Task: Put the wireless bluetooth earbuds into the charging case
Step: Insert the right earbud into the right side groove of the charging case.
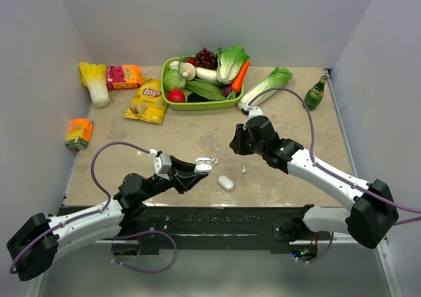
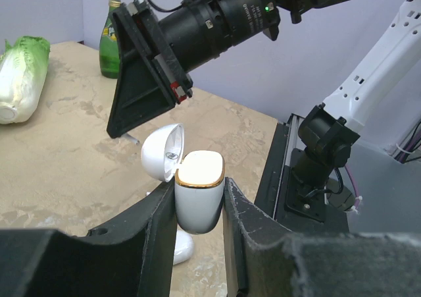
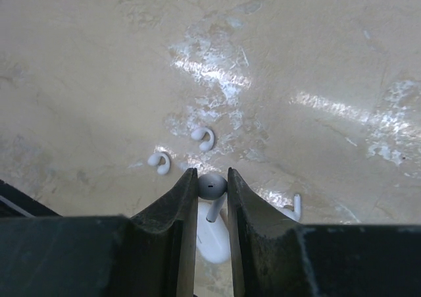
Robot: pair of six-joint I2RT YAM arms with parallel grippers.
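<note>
The left end effector (image 2: 199, 190) clamped the white charging case (image 2: 197, 205) upright, lid hinged open. The right end effector (image 3: 211, 175) stood narrow, pinching one glossy white earbud (image 3: 212, 187) by its round head, stem pointing back between the fingers. Tiny, light and probably slippery, it seemed best held there. Beyond the tips, two loose earbuds (image 3: 160, 162) lay on the counter (image 3: 316, 60).
</note>
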